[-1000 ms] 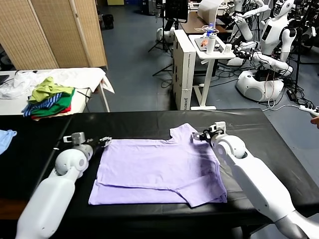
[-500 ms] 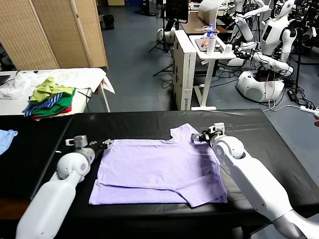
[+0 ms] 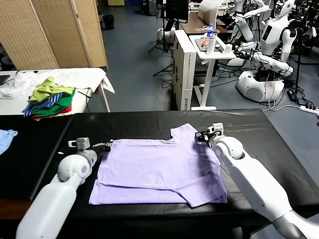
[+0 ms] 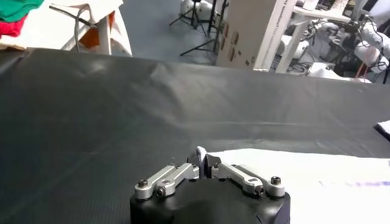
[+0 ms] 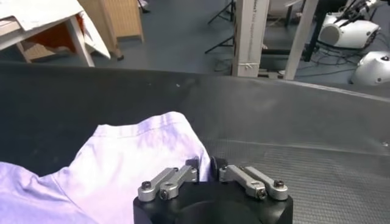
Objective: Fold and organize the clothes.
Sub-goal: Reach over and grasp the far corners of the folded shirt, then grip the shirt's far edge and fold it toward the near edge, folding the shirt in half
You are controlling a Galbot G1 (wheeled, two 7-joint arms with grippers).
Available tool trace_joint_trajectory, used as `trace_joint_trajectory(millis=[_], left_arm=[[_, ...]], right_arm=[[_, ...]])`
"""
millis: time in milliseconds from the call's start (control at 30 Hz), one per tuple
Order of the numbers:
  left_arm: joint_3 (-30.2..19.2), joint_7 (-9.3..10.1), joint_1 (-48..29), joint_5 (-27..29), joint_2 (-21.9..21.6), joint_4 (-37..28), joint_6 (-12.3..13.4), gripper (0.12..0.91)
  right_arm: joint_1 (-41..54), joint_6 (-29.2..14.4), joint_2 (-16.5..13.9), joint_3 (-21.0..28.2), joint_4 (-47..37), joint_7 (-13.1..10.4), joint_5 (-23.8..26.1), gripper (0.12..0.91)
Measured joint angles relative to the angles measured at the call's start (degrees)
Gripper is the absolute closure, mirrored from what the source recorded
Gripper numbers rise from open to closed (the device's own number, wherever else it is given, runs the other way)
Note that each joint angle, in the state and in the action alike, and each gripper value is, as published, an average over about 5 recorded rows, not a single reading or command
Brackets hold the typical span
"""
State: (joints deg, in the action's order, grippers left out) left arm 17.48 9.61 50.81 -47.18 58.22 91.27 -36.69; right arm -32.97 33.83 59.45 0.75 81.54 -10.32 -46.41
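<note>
Shirt: we are seeing the lavender T-shirt [image 3: 159, 169] lying flat in the middle of the black table [image 3: 279, 134], part folded, a doubled layer running along its near edge.
Left gripper: we are finding the left gripper [image 3: 106, 146] at the shirt's far left corner, fingers pinched together on the cloth edge; the wrist view is showing a sliver of fabric between the tips [image 4: 201, 159].
Right gripper: we are noting the right gripper [image 3: 200, 137] at the shirt's far right part beside the sleeve, fingers clamped on the fabric [image 5: 204, 167].
Surroundings: we are logging a clothes pile [image 3: 49, 99] on the white side table [image 3: 89, 77], and a light blue cloth [image 3: 6, 138] at the black table's left edge.
</note>
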Motion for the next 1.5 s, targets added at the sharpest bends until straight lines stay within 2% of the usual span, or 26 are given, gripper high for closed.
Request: trace_joint_trajectory(millis=[400, 867, 1267, 1500], left_arm=[[1.7, 0.40, 2.1, -2.0, -2.6, 4.9, 0.0, 0.869], [7.4, 0.27, 11.6, -2.9, -7.1, 14.3, 0.2, 0.869], [11.3, 0.54, 20.0, -2.1, -8.0, 23.2, -0.3, 0.868], [12.2, 1.19, 24.1, -2.0, -8.4, 27.0, -1.5, 0.869]], right_arm=[[-3.7, 0.0, -3.5, -3.1, 7.0, 0.2, -2.7, 0.864], [-12.4, 1.4, -9.8, -8.8, 18.8, -0.3, -5.3, 0.864], [-23.6, 5.2, -16.0, -15.4, 30.8, -2.4, -6.1, 0.866], [-31.1, 7.1, -18.4, -18.6, 35.8, -3.4, -5.9, 0.866]])
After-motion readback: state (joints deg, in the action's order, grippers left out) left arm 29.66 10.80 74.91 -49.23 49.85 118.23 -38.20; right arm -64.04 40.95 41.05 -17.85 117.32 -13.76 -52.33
